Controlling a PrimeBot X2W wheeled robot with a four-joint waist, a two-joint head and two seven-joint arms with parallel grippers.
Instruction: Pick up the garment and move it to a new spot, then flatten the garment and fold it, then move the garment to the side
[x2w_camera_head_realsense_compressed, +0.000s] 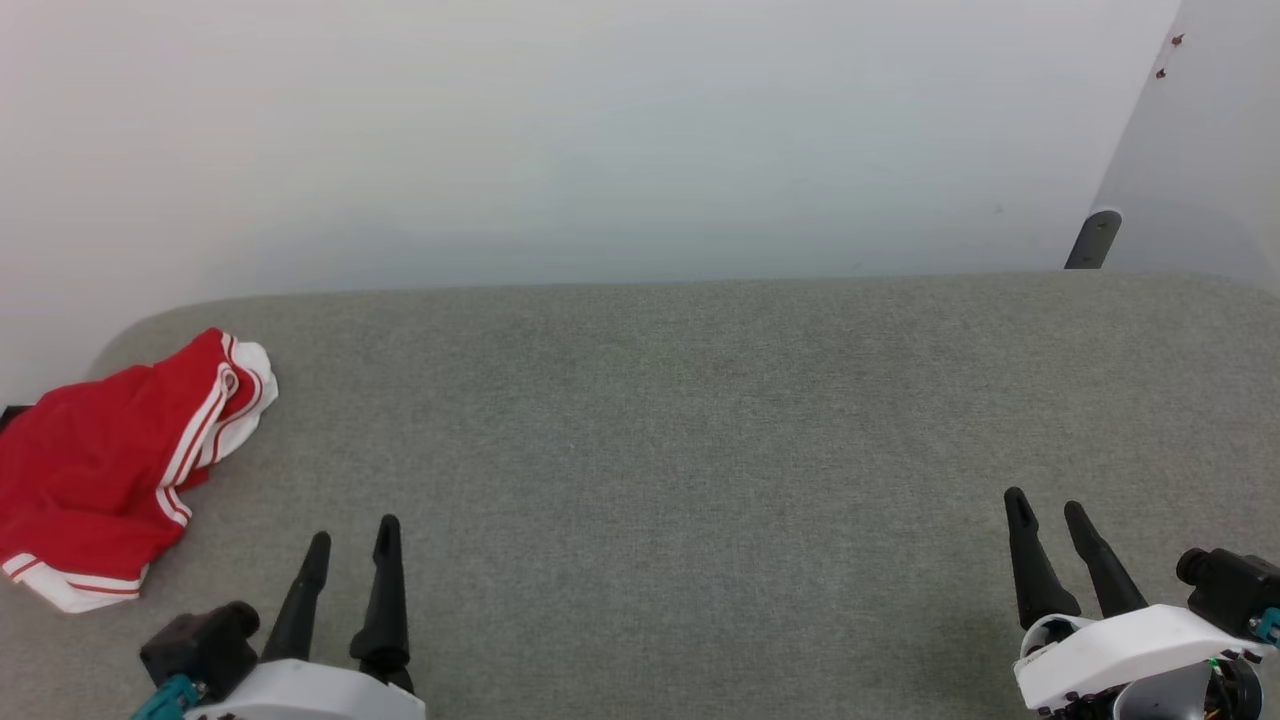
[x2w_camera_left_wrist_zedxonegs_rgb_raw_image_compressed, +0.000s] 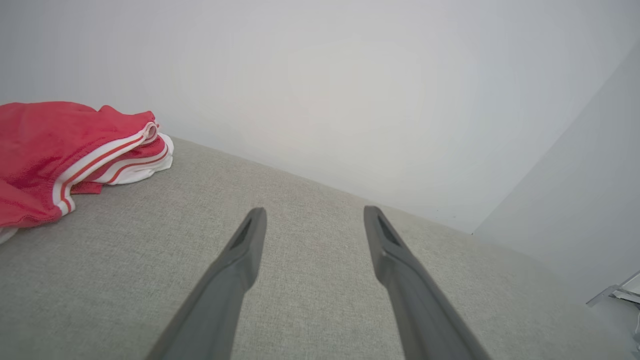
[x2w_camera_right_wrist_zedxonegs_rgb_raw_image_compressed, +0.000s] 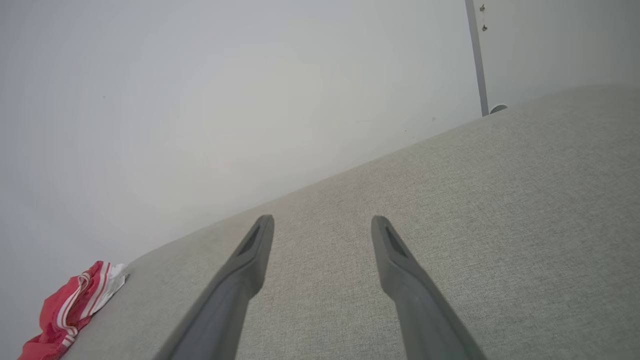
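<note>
Garment (x2w_camera_head_realsense_compressed: 100, 470) lay crumpled along the left edge of the grey cloth-covered table (x2w_camera_head_realsense_compressed: 650, 450), by the far left corner, with the white striped sleeve on top. Left claw (x2w_camera_head_realsense_compressed: 354, 532) was at the near edge, near the garment but not touching, fingers spread wide and empty. Right claw (x2w_camera_head_realsense_compressed: 1045, 502) was at the near right, well apart, also wide open and empty.

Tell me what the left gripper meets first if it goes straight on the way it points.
Not the garment, which lies off to its left. The left gripper points over bare grey upholstery toward the white wall; which it meets first is unclear.
</note>
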